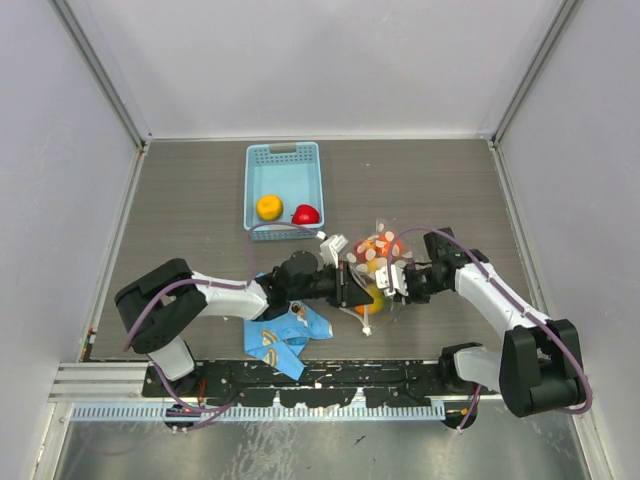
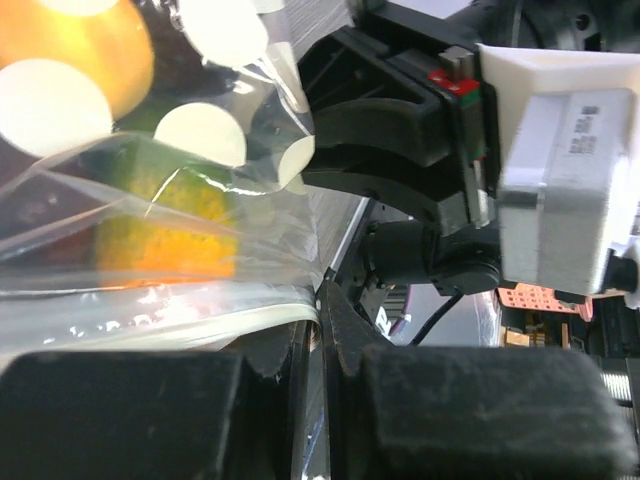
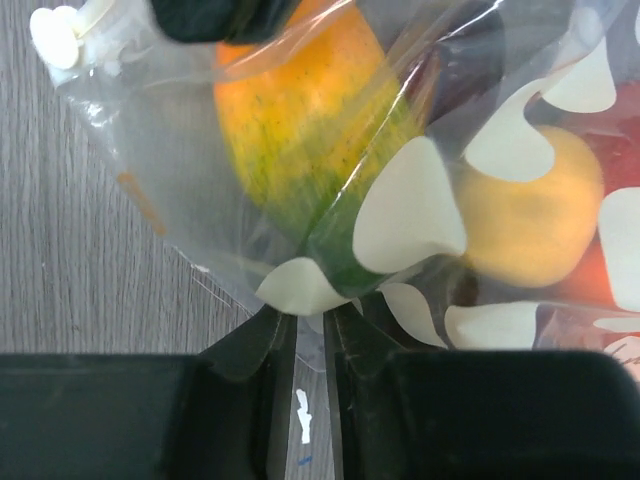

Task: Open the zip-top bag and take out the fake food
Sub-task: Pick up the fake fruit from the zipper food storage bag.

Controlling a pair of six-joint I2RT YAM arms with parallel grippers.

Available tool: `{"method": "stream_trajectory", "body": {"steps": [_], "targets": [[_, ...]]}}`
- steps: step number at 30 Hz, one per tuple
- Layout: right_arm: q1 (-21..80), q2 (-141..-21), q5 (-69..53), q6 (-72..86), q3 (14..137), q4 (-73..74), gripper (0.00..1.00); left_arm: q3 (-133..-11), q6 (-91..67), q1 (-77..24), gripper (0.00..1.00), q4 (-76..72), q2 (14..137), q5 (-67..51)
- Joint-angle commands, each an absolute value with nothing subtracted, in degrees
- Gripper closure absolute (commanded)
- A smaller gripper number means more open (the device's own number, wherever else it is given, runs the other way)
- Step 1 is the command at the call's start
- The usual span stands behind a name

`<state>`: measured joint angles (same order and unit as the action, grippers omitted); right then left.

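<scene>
Bag-opening looks in hand: your left claw (image 2: 320,345) and right claw (image 3: 310,350) each pinch closed on film of the zip-top bag (image 1: 379,252), near the desk's (image 1: 190,210) middle with fake food (image 3: 300,130) inside; next, pull apart evenly.

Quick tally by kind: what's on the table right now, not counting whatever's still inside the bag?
Light blue slotted plastic basket: 1
Glossy plastic fake fruits in it: 2, orange-yellow fruit, red fruit
Clear polka-dot zip-top plastic bag: 1
Blue cartoon-print cloth: 1
Total: 5
</scene>
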<state>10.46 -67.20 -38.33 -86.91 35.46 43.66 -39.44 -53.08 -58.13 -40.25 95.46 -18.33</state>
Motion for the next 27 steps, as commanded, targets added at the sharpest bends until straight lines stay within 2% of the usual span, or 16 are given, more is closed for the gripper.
{"method": "stream_trajectory", "body": {"steps": [1, 5, 12, 19, 27], "targets": [[11.29, -67.97, -40.78, -81.84, 38.28, 40.98, 0.82, -42.87, -51.94, -59.32, 0.91, -44.6, 95.94, -20.4], [11.59, -68.99, -42.3, -78.46, 39.22, 40.17, 0.91, -43.67, -51.97, -59.75, 0.9, -45.56, 97.7, -20.68], [11.24, -69.87, -42.63, -75.98, 41.44, 41.3, 0.93, -42.61, -52.71, -59.86, 0.86, -50.74, 100.72, -19.92], [10.29, -69.17, -42.71, -76.14, 41.31, 41.31, 0.91, -39.89, -50.44, -59.85, 0.62, -50.29, 98.63, -17.69], [10.11, -69.39, -42.63, -76.27, 41.58, 41.7, 0.91, -36.03, -45.5, -59.86, 0.45, -44.08, 92.15, -15.87]]}}
